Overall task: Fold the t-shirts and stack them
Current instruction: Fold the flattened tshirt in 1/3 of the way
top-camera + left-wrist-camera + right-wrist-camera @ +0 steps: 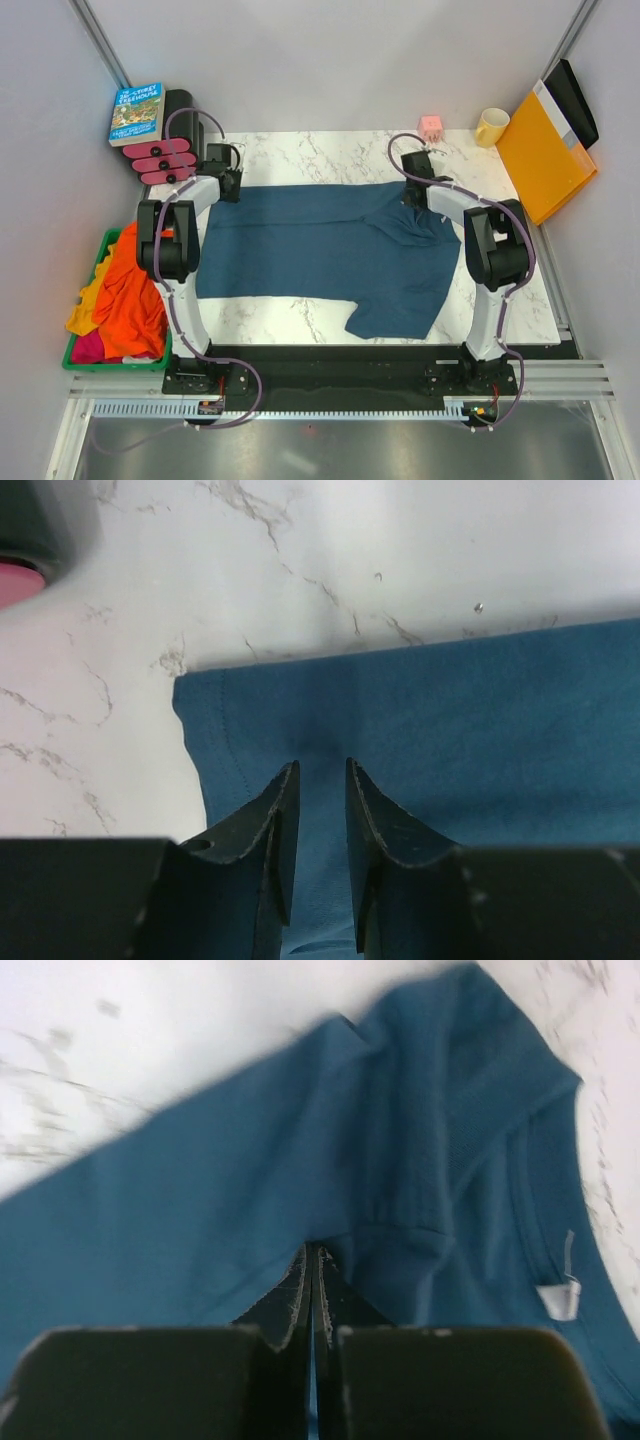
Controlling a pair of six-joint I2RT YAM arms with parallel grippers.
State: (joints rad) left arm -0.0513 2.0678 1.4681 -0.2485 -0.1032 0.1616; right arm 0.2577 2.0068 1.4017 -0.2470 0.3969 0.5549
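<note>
Marble-patterned tabletop [300,315] fills the middle of the overhead view, closed in by pale grey walls. The dark teal-blue t-shirt [300,250] lies spread across it, its hem toward 9 o'clock and its collar end toward 3 o'clock. One sleeve [395,315] reaches down to about 5 o'clock, close to the near edge.

The left gripper [320,765] sits at the shirt's far hem corner, around 10 o'clock. Its two dark fingers are parted by a narrow gap, tips low over the cloth just inside the stitched hem, and flat blue fabric shows between them. The cloth is slightly dimpled just ahead of the tips.

The right gripper [313,1250] is at about 2 o'clock, near the collar. Its fingers are pressed together on a raised ridge of the teal-blue cloth, which bunches into folds at the tips. A small grey label [560,1295] shows inside the neckline to one side.

At 9 o'clock, off the table's edge, a green crate [85,362] holds the other shirts in a heap: the orange t-shirt [135,295] on top, the yellow t-shirt [85,305] and the pink-red t-shirt [88,347] partly under it.

Along the far side stand a blue book [137,113] at 11 o'clock, and a small pink cube [432,128] and a yellow mug [491,127] at 1 o'clock. An orange-yellow folder [545,155] leans at 2 o'clock.
</note>
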